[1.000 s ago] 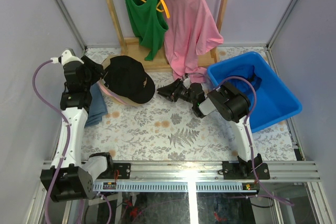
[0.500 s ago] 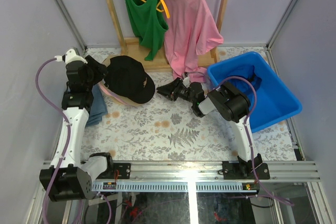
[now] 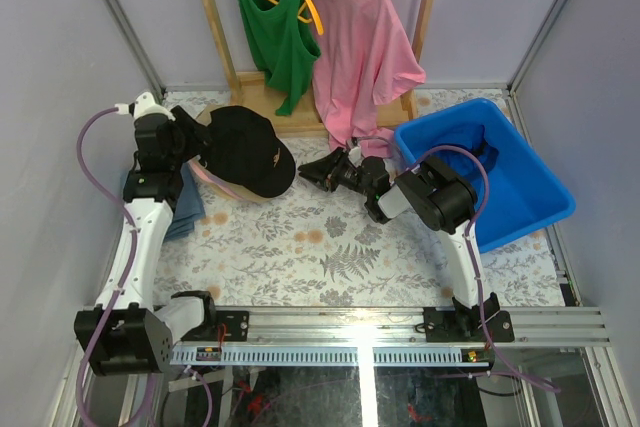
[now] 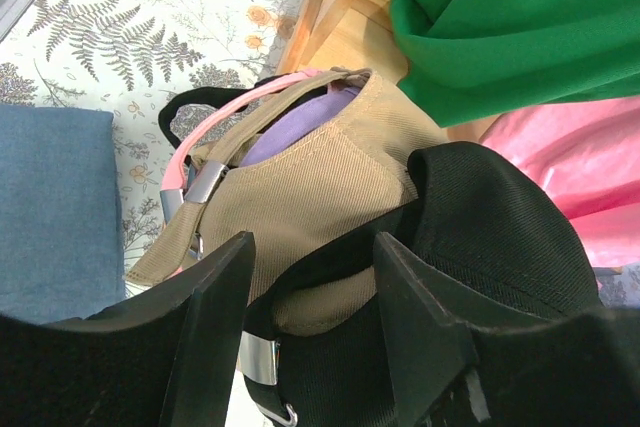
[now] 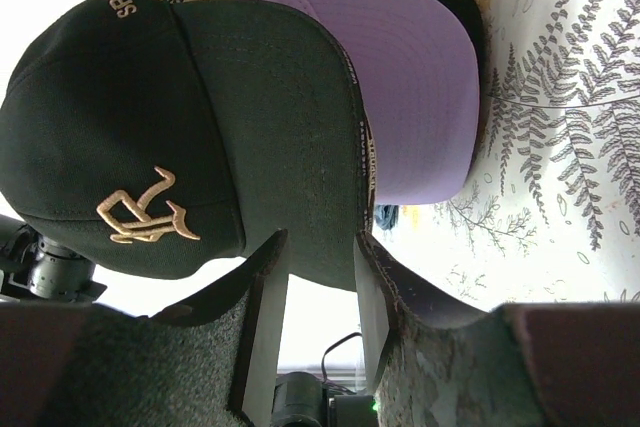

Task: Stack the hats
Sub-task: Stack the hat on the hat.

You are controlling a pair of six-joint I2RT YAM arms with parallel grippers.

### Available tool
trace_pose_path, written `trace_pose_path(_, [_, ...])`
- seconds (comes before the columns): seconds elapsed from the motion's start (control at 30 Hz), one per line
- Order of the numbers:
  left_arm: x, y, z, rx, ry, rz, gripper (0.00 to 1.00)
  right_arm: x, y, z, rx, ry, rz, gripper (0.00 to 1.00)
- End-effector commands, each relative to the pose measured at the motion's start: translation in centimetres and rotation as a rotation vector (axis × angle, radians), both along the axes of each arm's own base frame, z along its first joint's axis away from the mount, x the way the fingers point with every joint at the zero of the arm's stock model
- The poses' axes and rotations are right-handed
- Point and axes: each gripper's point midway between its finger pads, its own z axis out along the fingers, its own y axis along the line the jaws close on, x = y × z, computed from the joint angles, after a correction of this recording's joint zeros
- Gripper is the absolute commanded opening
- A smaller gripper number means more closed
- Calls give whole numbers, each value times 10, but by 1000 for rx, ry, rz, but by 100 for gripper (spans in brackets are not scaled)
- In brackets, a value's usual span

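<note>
The hats sit in one stack at the back left. The black cap (image 3: 245, 147) with a gold emblem (image 5: 145, 209) is on top. Under it the left wrist view shows the tan cap (image 4: 300, 172), the lavender cap (image 4: 285, 129) and the pink cap's strap (image 4: 225, 122). The lavender brim (image 5: 420, 67) sticks out below the black brim. No bright blue cap shows as such. My left gripper (image 3: 195, 142) (image 4: 312, 247) is open, its jaws on either side of the black cap's rear strap. My right gripper (image 3: 308, 172) (image 5: 315, 242) is open at the black brim's edge.
A flat denim-blue fabric piece (image 3: 185, 202) lies left of the stack. A blue bin (image 3: 500, 177) stands at the right. A wooden rack (image 3: 225, 37) at the back holds a green tank top (image 3: 275, 37) and a pink T-shirt (image 3: 355, 47).
My left arm has shifted a little to the right, bringing its gripper closer in on the back of the stack. The right arm and the hats have not moved.
</note>
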Motion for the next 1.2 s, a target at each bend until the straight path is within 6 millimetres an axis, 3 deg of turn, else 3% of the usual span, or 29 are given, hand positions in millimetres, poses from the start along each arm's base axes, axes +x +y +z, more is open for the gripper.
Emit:
trace_pose_path(0.0, [4, 2, 10, 37, -13, 7, 50, 6, 0, 23, 60, -75, 3, 40])
trace_pose_path(0.3, [8, 5, -5, 78, 53, 46, 45, 6, -4, 24, 71, -75, 1, 40])
trace_pose_path(0.53, [4, 15, -1, 95, 50, 106, 39, 6, -6, 26, 79, -78, 1, 40])
trace_pose_path(0.87, [3, 10, -5, 84, 78, 76, 23, 6, -6, 25, 82, -74, 0, 40])
trace_pose_path(1.17, [5, 1, -22, 70, 143, 27, 22, 7, -6, 25, 79, -72, 1, 40])
